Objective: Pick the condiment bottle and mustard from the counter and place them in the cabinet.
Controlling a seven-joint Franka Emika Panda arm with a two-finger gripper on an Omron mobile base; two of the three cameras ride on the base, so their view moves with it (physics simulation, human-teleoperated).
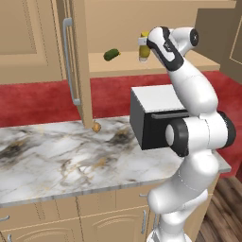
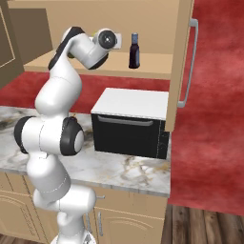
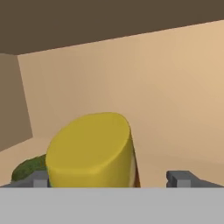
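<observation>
The mustard (image 1: 142,53) stands upright on the cabinet shelf (image 1: 194,62), and in the hand view its yellow body (image 3: 89,151) rises between my fingertips. My gripper (image 1: 146,46) (image 3: 111,179) is open around it, with a clear gap on the right side. The condiment bottle (image 2: 135,51), dark with a blue-grey cap, stands upright on the same shelf (image 2: 157,66), just right of my hand. The marble counter (image 1: 56,156) (image 2: 133,171) lies below.
A green pickle-like thing (image 1: 112,55) (image 3: 27,168) lies on the shelf left of the mustard. The cabinet door (image 1: 79,61) (image 2: 183,57) hangs open with its grey bar handle (image 1: 70,61). A black-and-white microwave (image 1: 156,113) (image 2: 131,121) sits under the shelf. A small brown object (image 1: 96,126) rests on the counter.
</observation>
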